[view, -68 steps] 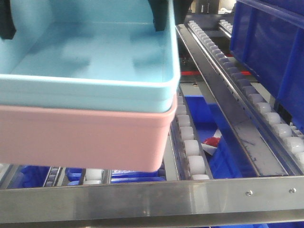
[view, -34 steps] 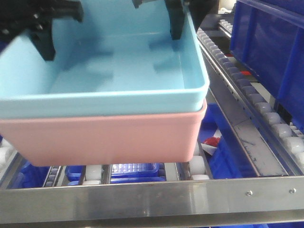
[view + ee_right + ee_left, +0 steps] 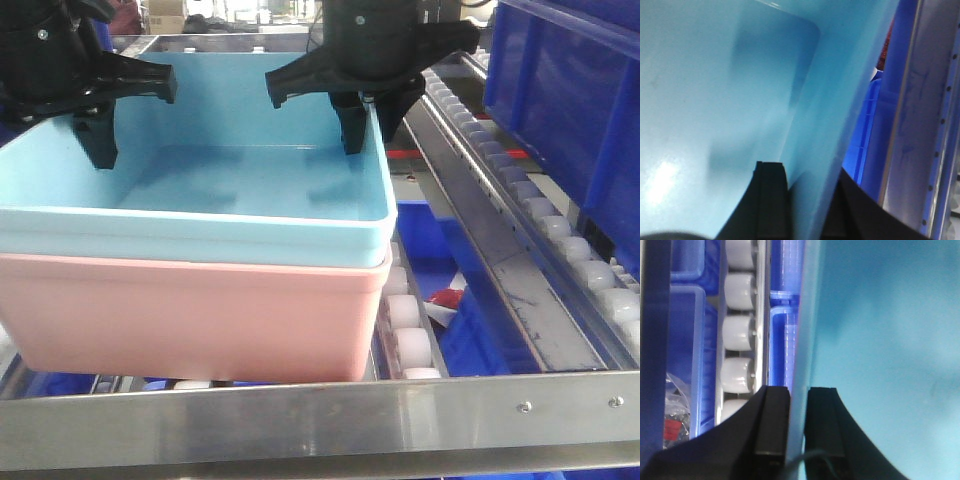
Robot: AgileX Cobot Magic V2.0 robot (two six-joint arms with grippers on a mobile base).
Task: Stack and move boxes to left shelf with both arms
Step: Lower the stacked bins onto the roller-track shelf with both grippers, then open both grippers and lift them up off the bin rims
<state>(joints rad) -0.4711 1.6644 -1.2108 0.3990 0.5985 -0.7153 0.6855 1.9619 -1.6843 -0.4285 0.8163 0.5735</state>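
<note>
- Light turquoise smooth plastic bin [image 3: 200,215] sits nested in the salmon pink plastic bin [image 3: 190,315]; the stack is at the near end of the stainless steel roller shelf [image 3: 320,415], just behind its steel front bar.
- Cannot tell whether the pink bin's base rests on the white rollers [image 3: 405,345] or hangs just above them; the underside is hidden.
- Left tool [image 3: 797,430] is clamped on the turquoise bin's side wall, one finger outside and one inside, in the left wrist view.
- Right tool [image 3: 805,200] pinches the opposite wall the same way; the outer finger is only partly seen.
- Risk: both tools seem to hold only the turquoise wall, so the pink bin rides on nesting friction and could drop out if the stack is lifted or jolted.
- Risk: thin wall with a narrow pinch; uneven motion between the arms could twist the stack and slip a finger off the rim.
- Risk: if released on the rollers, the stack may roll along the lane; the slope direction is unclear.
- Risk: the stack's right edge is near the grey rail [image 3: 470,215], and drifting right could snag it or bump the dark royal-blue bin [image 3: 565,110].
- Risk: opening the tools while the stack is tilted could leave it skewed across the rails.
</note>
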